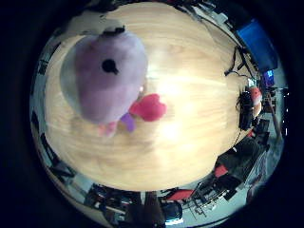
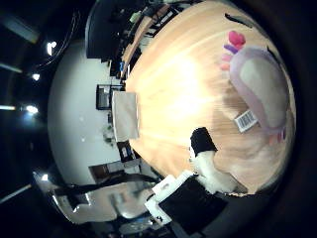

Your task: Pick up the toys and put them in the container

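Purple plush toy (image 1: 107, 76) lies on the wooden table (image 1: 190, 118) close under the robot hand (image 2: 203, 158), whose finger spread I cannot tell.

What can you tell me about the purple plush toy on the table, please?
The purple plush toy is a soft, rounded, fuzzy animal with a pale lilac body, a black bead eye, a paler cream belly patch and a bright pink part sticking out beside smaller pink and purple bits. A white tag with a barcode hangs from it. It lies on the light wooden table, filling much of the view, so it is close to the palm. Nothing visibly grips it.
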